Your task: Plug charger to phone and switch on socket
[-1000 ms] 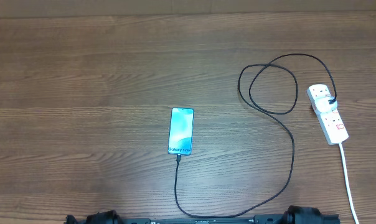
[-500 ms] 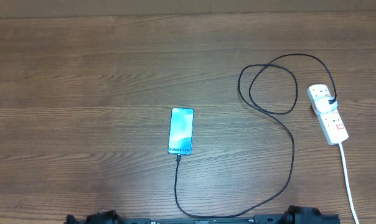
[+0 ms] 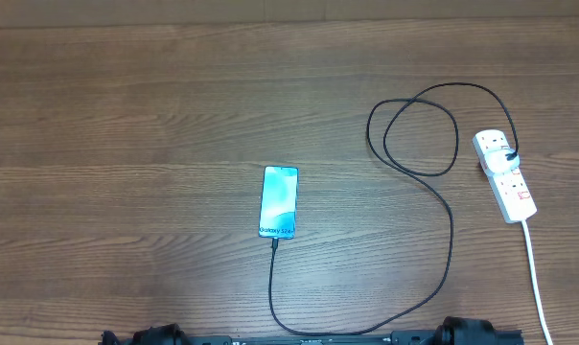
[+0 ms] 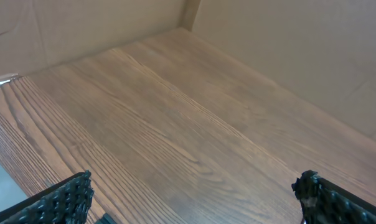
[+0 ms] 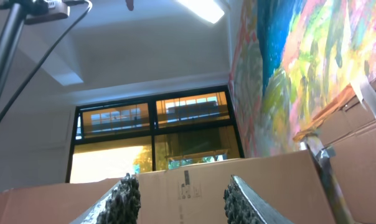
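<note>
Nothing on the counter [image 3: 127,144] has shifted since a second ago: phone, cable and power strip lie exactly where they did, and neither arm has come into the overhead view. The phone [image 3: 279,202] lies face up just below the middle of the frame, its screen lit pale blue. The charger [image 3: 451,230] runs from the phone's lower end down toward the bottom edge, sweeps up the right half and curls into loops at the upper right. There it reaches a white plug [image 3: 508,155] seated in the socket [image 3: 504,175] at the far right. The small tip [image 3: 274,243] sits right against the phone's lower edge, so to my eye the plugging-in looks done, though I can't make out how fully it is seated. That leaves the switch, and from here I can't tell whether the red-marked rocker [image 3: 525,199] is on or off. The left fingers [image 4: 63,200] are spread as wide as they go, holding nothing, over bare wood near the cardboard wall [image 4: 287,50]. The right fingers [image 5: 124,198] stand partly apart with nothing between them, and that camera looks up at a window [image 5: 154,134] and the ceiling, away from the work. I'd expect the right arm, being on the strip's side, to swing down over the socket and press the switch serving the plugged outlet. A closed tip would suit that better, pushed gently, since the light strip could slide or tug the cable.
</note>
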Available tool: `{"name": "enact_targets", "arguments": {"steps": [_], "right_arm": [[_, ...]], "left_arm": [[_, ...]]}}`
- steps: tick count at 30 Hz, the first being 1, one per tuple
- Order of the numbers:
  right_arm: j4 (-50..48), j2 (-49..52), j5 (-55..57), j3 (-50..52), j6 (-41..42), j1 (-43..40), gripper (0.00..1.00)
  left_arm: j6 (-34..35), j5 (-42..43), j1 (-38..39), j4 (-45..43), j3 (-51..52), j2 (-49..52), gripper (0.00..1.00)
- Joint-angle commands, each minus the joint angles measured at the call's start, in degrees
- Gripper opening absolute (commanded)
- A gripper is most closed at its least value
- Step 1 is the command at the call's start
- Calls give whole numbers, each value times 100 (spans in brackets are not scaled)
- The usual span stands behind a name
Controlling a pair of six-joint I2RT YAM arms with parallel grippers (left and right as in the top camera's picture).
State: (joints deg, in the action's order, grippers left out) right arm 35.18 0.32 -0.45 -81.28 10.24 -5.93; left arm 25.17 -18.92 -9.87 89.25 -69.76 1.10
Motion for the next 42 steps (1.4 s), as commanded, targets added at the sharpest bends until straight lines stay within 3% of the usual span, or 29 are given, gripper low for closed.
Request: {"name": "enact_targets", "arguments": {"steps": [1, 4, 6, 8, 9, 15, 22, 32, 42], "right_arm": [[-7, -4, 83, 26, -26, 24, 45], [-96, -4, 83, 160, -24, -26, 50], [-234, -4, 83, 317, -22, -81, 59], [-302, -4, 81, 557, 258, -155, 79], [-306, -4, 83, 629, 424, -160, 100], [-621, -4, 83, 1128, 1246, -162, 100], [-1469, -4, 79, 2225, 1379, -164, 100], [214, -4, -507, 3475, 1381, -164, 100], [70, -4, 560, 4039, 1377, -164, 100]], "left_arm": [[61, -55, -26, 9, -22, -85, 99], [61, -55, -26, 9, -22, -85, 100], [61, -57, -26, 9, -22, -85, 100], [61, -57, -26, 9, -22, -85, 100], [61, -57, -26, 9, -22, -85, 100], [61, -55, -26, 9, -22, -85, 100], [61, -57, -26, 9, -22, -85, 100], [61, -55, -26, 9, -22, -85, 99], [61, -57, -26, 9, -22, -85, 100]]}}
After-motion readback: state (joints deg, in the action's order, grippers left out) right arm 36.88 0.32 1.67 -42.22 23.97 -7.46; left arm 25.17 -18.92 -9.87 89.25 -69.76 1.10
